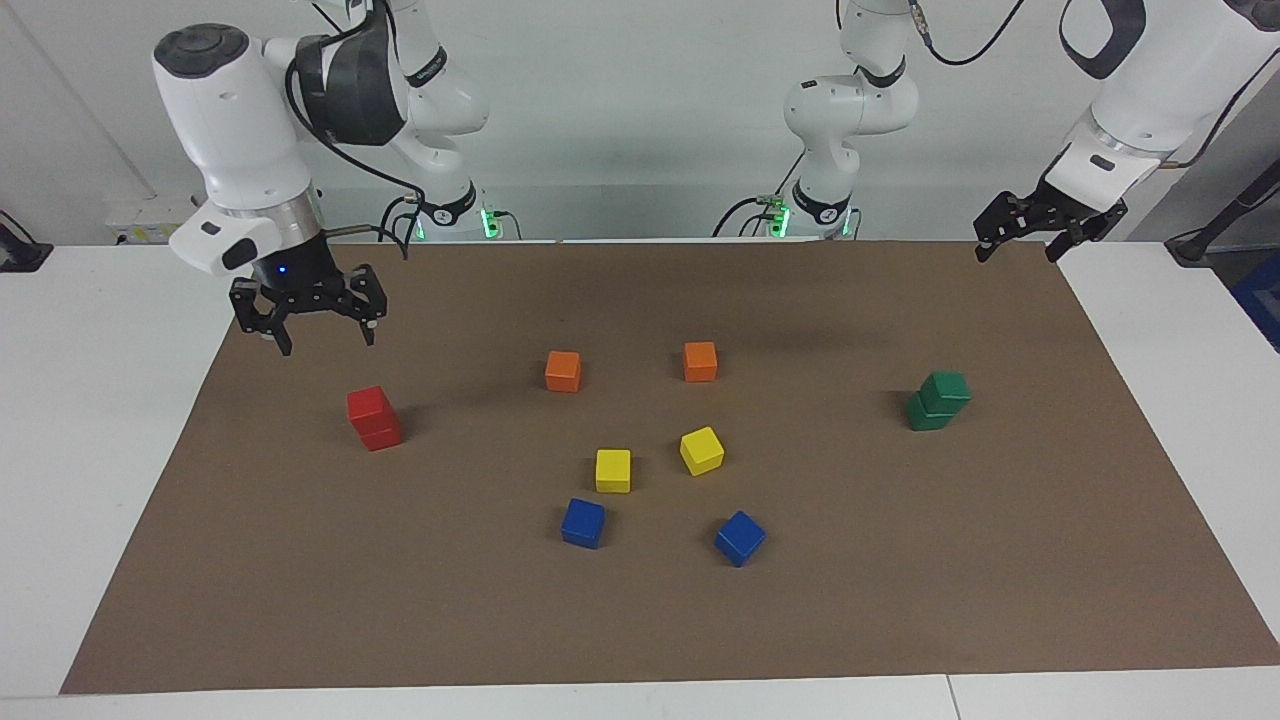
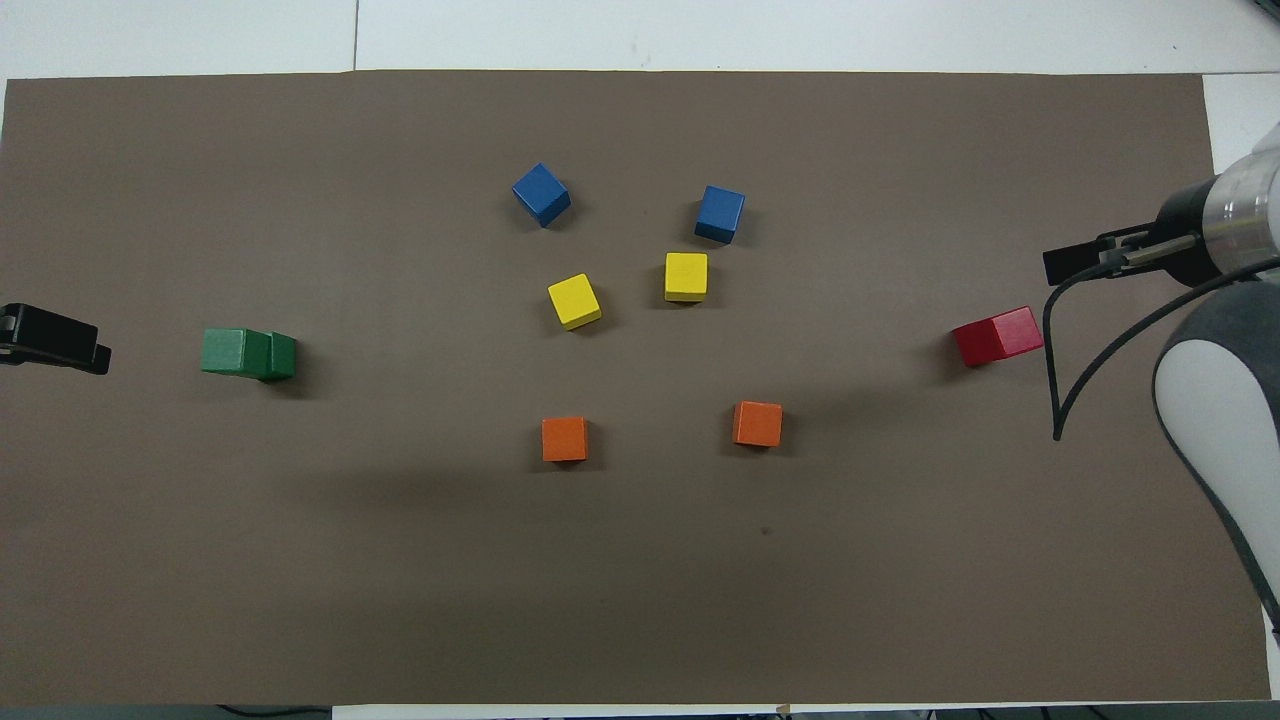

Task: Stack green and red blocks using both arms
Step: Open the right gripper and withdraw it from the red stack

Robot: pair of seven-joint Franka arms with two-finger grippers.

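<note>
Two red blocks [image 1: 373, 418] stand stacked on the brown mat toward the right arm's end of the table, seen from above as one red stack [image 2: 998, 336]. Two green blocks [image 1: 938, 400] stand stacked toward the left arm's end, the upper one slightly turned on the lower; this green stack [image 2: 248, 353] stands free. My right gripper [image 1: 326, 343] hangs open and empty, raised above the mat beside the red stack, and shows at the mat's edge [image 2: 1070, 266]. My left gripper [image 1: 1016, 255] waits open and empty over the middle of the mat's left edge.
In the middle of the mat [image 1: 640, 620] lie two orange cubes [image 1: 563, 371] [image 1: 700, 361], two yellow cubes [image 1: 613, 470] [image 1: 702, 450] and two blue cubes [image 1: 583, 523] [image 1: 740, 538]. White table [image 1: 100, 400] surrounds the mat.
</note>
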